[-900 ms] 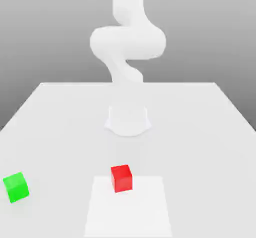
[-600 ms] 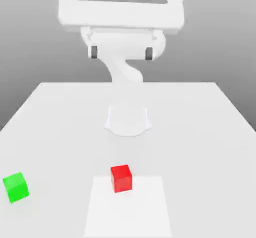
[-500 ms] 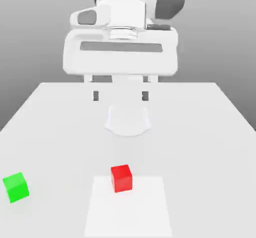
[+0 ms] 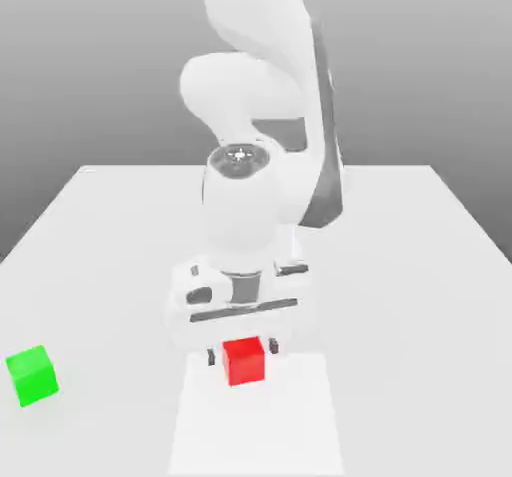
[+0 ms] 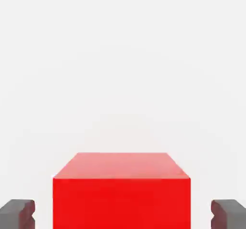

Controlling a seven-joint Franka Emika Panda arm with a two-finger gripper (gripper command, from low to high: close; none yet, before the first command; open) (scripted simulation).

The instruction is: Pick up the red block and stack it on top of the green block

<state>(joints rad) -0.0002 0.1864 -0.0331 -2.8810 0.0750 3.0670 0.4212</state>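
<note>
Down low over the worktop (image 4: 420, 225), my fingers (image 4: 240, 356) stand on either side of the red block (image 4: 244, 360), one pad to each flank. In the hand view the red block (image 5: 121, 190) sits squarely between the two dark fingertips (image 5: 17, 213), with a clear strip of white showing between each pad and the cube's side, so I am spread a little wider than the block and have hold of nothing. The block rests flat on the worktop, at the far edge of a slightly brighter square patch (image 4: 255, 420) in the exterior view. My arm (image 4: 262, 115) rises behind it and folds over, with the wrist pointing straight down at the cube.

The green block (image 4: 32, 374) sits on the worktop well apart from the red one, off toward the exterior view's left and close to that edge. It stands upright, with nothing on top of it and nothing touching it.
</note>
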